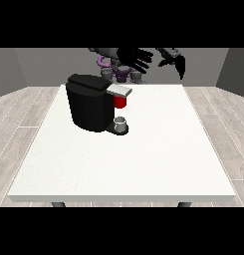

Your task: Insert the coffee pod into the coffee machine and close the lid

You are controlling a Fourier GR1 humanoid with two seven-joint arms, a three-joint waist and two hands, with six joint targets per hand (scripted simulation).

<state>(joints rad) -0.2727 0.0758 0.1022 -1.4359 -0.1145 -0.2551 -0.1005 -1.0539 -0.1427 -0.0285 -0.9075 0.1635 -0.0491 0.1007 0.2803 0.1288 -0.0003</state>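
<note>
White tabletop [143,164]: large square slab, wood-look plank floor around it, grey walls behind.
Front view, machine: black, boxy coffee machine [91,107] on the tabletop's far-left part, upright, its front facing the view's right.
Lid: grey flat lid [119,90] at the machine's top front, sticking out toward the view's right, lying about level.
Red thing: a red thing at the machine [120,101] sits right under the grey lid.
Grey thing: small grey cup-like thing [120,122] on the machine's dark base plate, below the red thing; cannot tell if it is the coffee pod.
Pod location: apart from that grey thing, the pod is not plainly shown anywhere on the tabletop.
Robot: dark torso with purple parts [118,69] behind the far edge, mostly hidden by the arms.
Robot hand at the view's left [137,59]: black, raised above the far edge, fingers spread apart and straight, holding nothing; above and behind the machine, not touching it.
Robot hand at the view's right [176,61]: black, raised just right of the other one, fingers hanging down; cannot tell if they are apart or together, nothing seen in it.
Hands vs machine: both well above the tabletop, apart from the lid.
</note>
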